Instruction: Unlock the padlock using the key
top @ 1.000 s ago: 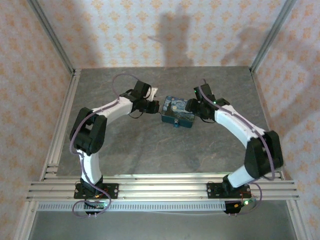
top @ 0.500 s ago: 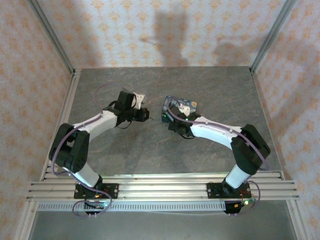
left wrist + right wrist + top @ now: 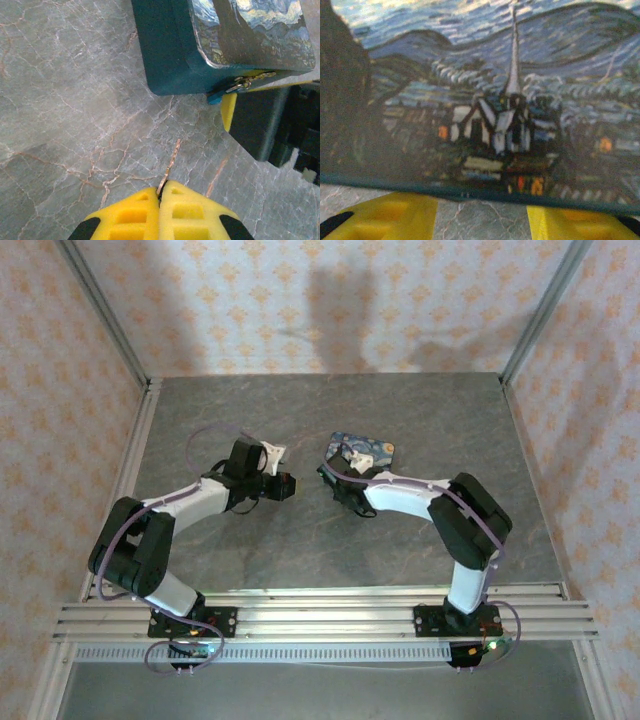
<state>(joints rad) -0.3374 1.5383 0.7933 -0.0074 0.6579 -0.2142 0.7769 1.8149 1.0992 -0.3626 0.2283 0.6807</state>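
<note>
Left wrist | left pincer [image 3: 161,194] pinches key [image 3: 169,167], shaft aiming up-right at padlock [image 3: 218,95] | tabletop [image 3: 75,100] between | tin box [image 3: 170,55] behind | right pincer [image 3: 482,212] agape.

Looked like a robot lab test cell, not a home: aluminium extrusion rails [image 3: 320,612] and corner posts [image 3: 101,308] framed a grey marble-look tabletop [image 3: 330,550]. Wallpaper-print panels [image 3: 430,300] served as backdrop, arm bases [image 3: 190,623] were bolted to the rails, and the cabling [image 3: 148,658] hung loose.

Blue padlock [image 3: 215,96], Starry-Night-print tin [image 3: 485,95], grey-veined table [image 3: 75,100]
</note>
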